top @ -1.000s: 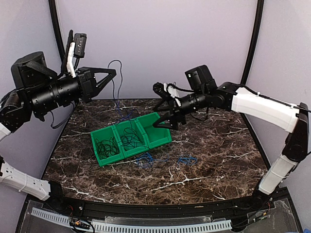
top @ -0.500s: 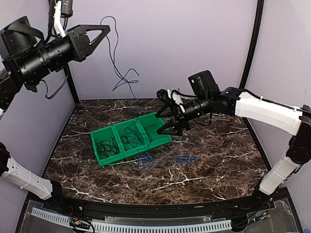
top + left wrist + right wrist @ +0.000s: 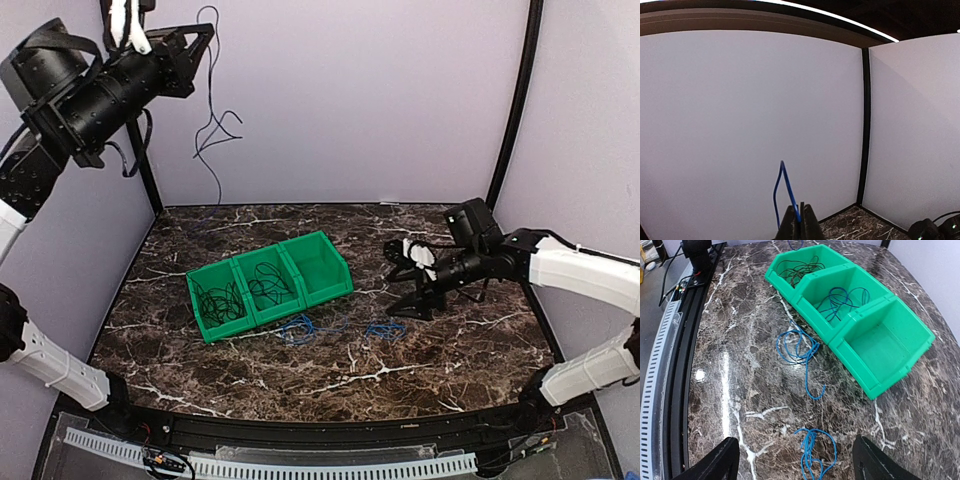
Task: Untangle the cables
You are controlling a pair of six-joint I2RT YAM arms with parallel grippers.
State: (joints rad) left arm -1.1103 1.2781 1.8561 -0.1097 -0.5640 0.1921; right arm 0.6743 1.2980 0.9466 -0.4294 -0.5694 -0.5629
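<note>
left claw [image 3: 205, 32]: high at the upper left, far above the table [image 3: 470, 350], tip pointing toward the back wall [image 3: 350, 100]; fingers [image 3: 811, 227] pressed together, clamped on the held cable [image 3: 791, 192].
held cable: thin and blue in the wrist view, rising from the pinch in a narrow loop; in the overhead view hanging in kinks before the wall, lower end near the far-left table edge, apart from the bin [image 3: 320, 270]; contact with the table there not discernible.
bin: green, three compartments in a row, set at a slant left of table centre.
black cables [image 3: 220, 300]: loose tangle inside the bin's left compartment.
blue bundle [image 3: 842, 297]: loops inside the middle compartment, with dark strands among them in the overhead view.
big coil [image 3: 797, 347]: blue, loose on the table just in front of the bin, near the middle and right compartments, one tail trailing away from the bin.
small coil [image 3: 810, 450]: blue, on the table to the right of the big coil, apart from it.
right claw [image 3: 795, 450]: low over the table to the right of the bin, fingers spread wide apart, gripping nothing; small coil lying between the fingertips in the wrist view; touching or not, cannot tell.
</note>
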